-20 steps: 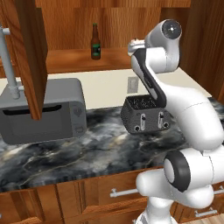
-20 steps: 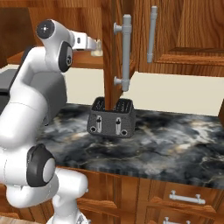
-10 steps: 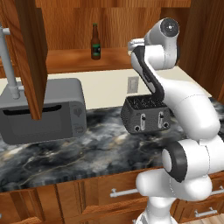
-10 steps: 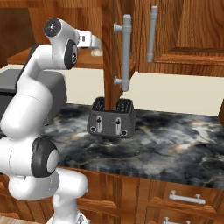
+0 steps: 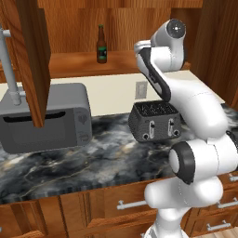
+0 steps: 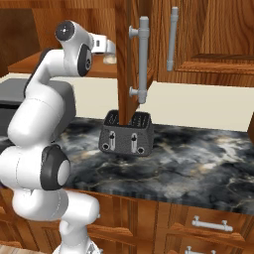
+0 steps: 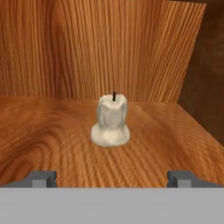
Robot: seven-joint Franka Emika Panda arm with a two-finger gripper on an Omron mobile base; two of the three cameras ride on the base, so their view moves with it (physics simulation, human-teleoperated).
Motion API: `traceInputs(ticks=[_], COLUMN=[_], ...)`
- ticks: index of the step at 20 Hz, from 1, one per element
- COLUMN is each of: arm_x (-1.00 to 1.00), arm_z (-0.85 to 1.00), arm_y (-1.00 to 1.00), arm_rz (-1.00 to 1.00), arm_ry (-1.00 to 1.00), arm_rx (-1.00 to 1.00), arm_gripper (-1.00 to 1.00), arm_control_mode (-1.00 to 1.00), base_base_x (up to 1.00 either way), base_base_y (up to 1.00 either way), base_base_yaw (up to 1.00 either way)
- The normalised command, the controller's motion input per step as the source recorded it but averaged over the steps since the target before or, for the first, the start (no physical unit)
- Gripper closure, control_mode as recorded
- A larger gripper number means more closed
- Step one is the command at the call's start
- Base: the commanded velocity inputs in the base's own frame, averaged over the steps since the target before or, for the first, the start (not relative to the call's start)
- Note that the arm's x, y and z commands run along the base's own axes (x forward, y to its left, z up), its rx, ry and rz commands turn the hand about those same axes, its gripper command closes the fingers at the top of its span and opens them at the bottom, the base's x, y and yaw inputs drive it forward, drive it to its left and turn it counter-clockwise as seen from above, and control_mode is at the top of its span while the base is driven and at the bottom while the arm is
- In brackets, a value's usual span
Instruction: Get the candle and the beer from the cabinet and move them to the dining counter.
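- Hand view shows our gripper (image 7: pixel 112 178) with its two finger tips spread wide, one at each lower corner, nothing between them. It is released and empty.
- We point it level along the cabinet (image 7: pixel 109 48) shelf so the gap between the tips lines up with the candle (image 7: pixel 110 120); we judge this a pre-grasp approach.
- Relative to the candle, our gripper sits near but clearly apart from it, with bare shelf wood between the tips and the candle's flared base.
- That candle stands upright on the shelf, wick up, a little in front of the cabinet's back wall and to the left of its right side wall. It sits almost centred between our finger tips, so we think a straight push forward should bring the tips to either side of it.
- Right base view: our hand reaches into the open cabinet at shelf height, and the candle (image 6: pixel 109 58) shows as a pale lump just beyond it.
- Left base view: the beer (image 5: pixel 101 45) stands upright on the same shelf, well to the left of the candle's end, untouched.
- Below the candle's shelf, a toaster (image 5: pixel 155 121) and a microwave (image 5: pixel 46 117) sit on the marble worktop.
- Neither item has left the cabinet, so we judge the task barely begun.
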Motion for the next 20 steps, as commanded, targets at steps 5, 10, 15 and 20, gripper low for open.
traceInputs(ticks=[5, 10, 15, 20], arm_x=[0.24, 0.25, 0.23, 0.20], arm_z=[-0.05, -0.05, -0.04, -0.01], arm_y=[0.00, 0.00, 0.00, 0.00], arm_rz=[0.00, 0.00, 0.00, 0.00], arm_ry=[0.00, 0.00, 0.00, 0.00], arm_rx=[0.00, 0.00, 0.00, 0.00], arm_gripper=[-1.00, -1.00, -1.00, -1.00], arm_control_mode=[-1.00, -1.00, -1.00, -1.00], base_base_x=[0.00, 0.00, 0.00, 0.00], base_base_y=[0.00, 0.00, 0.00, 0.00], base_base_yaw=[0.00, 0.00, 0.00, 0.00])
